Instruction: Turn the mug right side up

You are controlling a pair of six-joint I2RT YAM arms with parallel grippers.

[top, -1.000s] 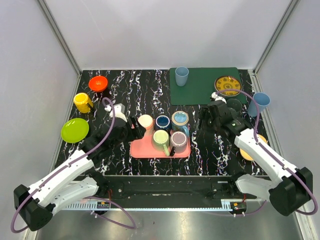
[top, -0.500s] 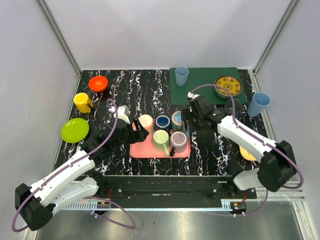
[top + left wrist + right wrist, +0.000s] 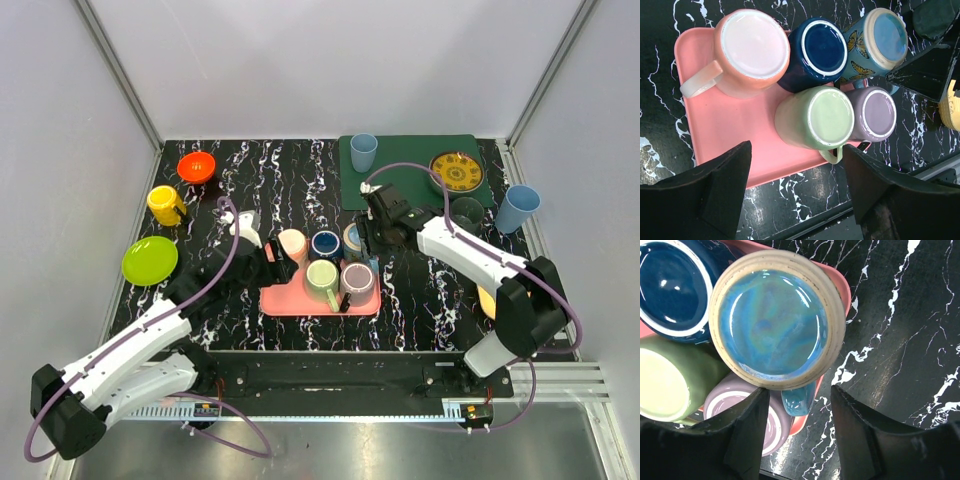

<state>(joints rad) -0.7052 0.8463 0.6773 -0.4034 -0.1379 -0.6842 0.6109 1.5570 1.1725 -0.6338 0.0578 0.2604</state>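
The left claw (image 3: 272,262) hangs over the 9 o'clock edge of the pink tray (image 3: 285,298), which lies mid-table on the black marbled table (image 3: 290,180). Its fingers are spread wide with nothing between them. Five mugs stand base up on the tray. A peach mug (image 3: 291,243) is at 10 o'clock, a navy mug (image 3: 325,243) at 12, and a green mug (image 3: 322,277) and a purple mug (image 3: 356,278) sit side by side toward 5 o'clock. The blue butterfly mug (image 3: 775,325) sits at the tray's 2 o'clock corner, touching the navy mug. Its long axis is upright, mouth down on the tray, with the tan foot ring and glossy blue base facing up. Painted butterflies show on its wall in the left wrist view. In the right wrist view its handle points to 6 o'clock. The right claw (image 3: 800,392) hangs just above the mug, its fingers apart on either side of that handle without pinching it.
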